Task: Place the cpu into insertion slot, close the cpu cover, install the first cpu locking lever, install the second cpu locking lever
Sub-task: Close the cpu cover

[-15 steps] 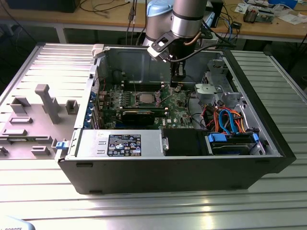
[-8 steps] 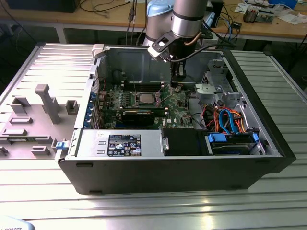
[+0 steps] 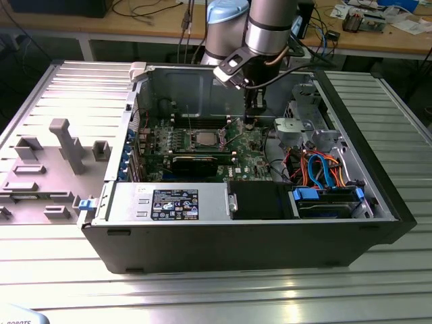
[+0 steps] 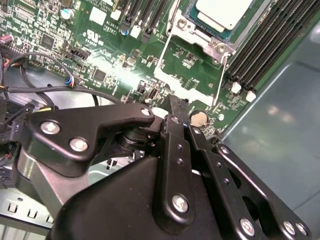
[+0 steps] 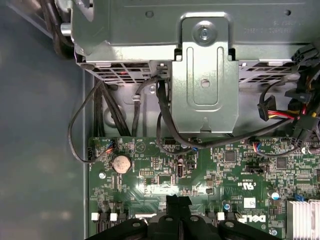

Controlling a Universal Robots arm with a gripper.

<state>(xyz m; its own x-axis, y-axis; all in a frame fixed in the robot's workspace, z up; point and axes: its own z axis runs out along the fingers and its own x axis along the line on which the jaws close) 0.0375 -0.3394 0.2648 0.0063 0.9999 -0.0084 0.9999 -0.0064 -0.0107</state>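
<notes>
The cpu [image 4: 222,12] lies silver face up in the insertion slot [image 4: 186,24] on the green board, also seen in the exterior view as the cpu [image 3: 205,138]. A silver frame, the cpu cover [image 4: 207,44], lies flat around the chip. My gripper [image 4: 172,105] is shut with nothing between its black fingers. It hangs just over the board beside the socket, toward the exterior view's right as the gripper [image 3: 250,121], close to a round coin battery [image 4: 199,118]. In the first wrist view the gripper [image 5: 178,201] points at the board.
The open computer case [image 3: 378,175] walls in the board. A metal drive cage [image 5: 205,75] with black cables stands past the board's edge. Long black memory slots [image 4: 265,45] run beside the socket. A grey fixture [image 3: 61,145] sits at the exterior view's left.
</notes>
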